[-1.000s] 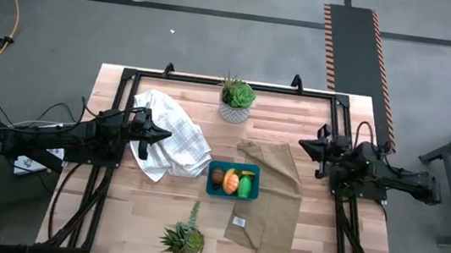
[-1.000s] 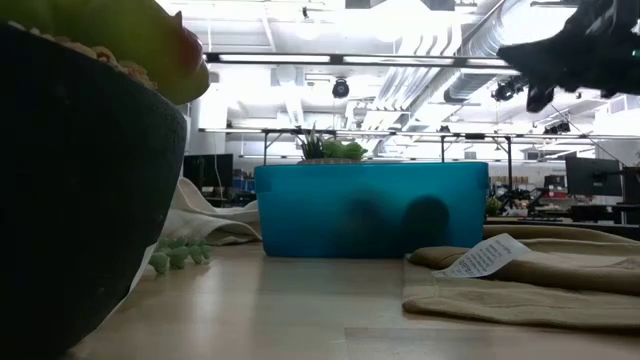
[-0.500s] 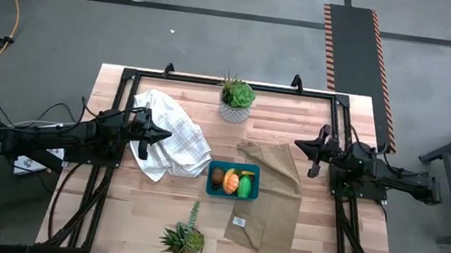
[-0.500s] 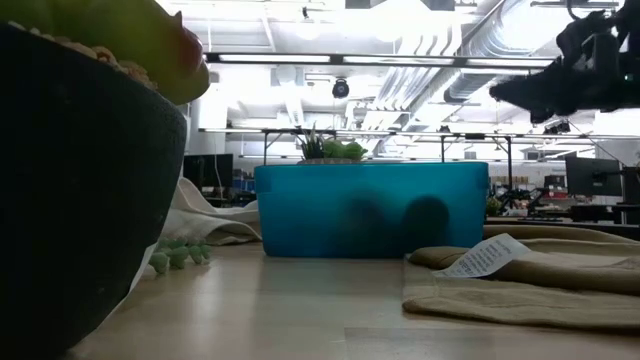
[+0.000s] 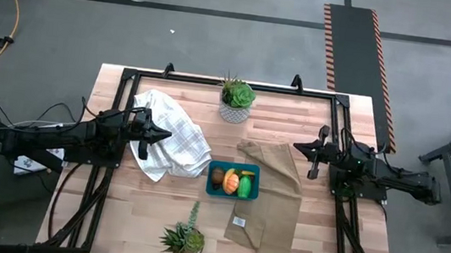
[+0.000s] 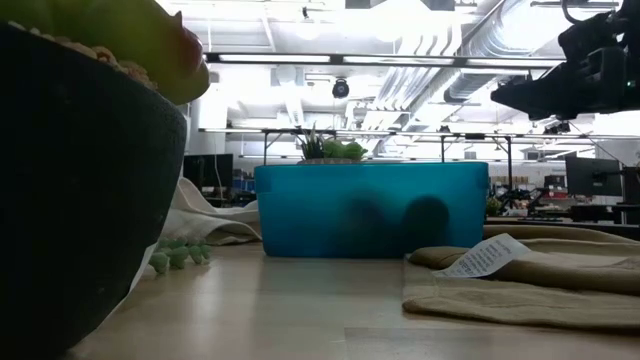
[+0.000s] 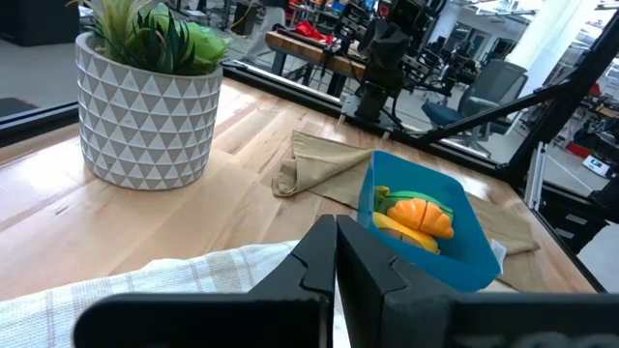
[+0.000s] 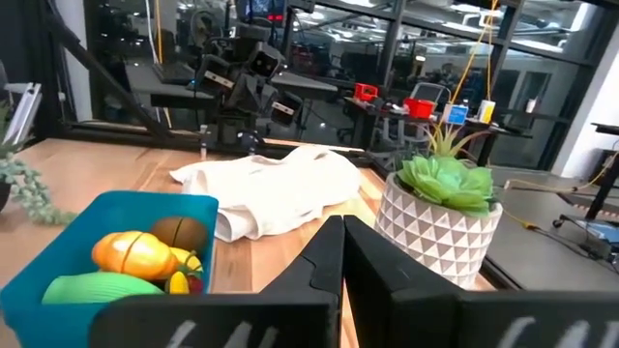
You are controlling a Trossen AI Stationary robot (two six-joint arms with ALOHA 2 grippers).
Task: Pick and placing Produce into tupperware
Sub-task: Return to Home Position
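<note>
Wooden table (image 5: 139, 210) bears tupperware (image 5: 210, 178) filled with produce (image 5: 231, 181); left gripper (image 7: 336, 226) and right gripper (image 8: 343, 226) hover clenched.

The bench (image 5: 148, 211) is being lit evenly from overhead, with only short soft shadows being cast. In the low view glare is being thrown by ceiling strip lights (image 6: 400, 58). The tupperware (image 6: 300, 210) is being backlit and the near pot (image 6: 80, 200) silhouetted.

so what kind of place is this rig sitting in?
Probably an open-plan robotics lab or workshop: exposed ceiling ducts, a concrete floor with a hazard-striped mat, and office chairs beyond the table.
</note>
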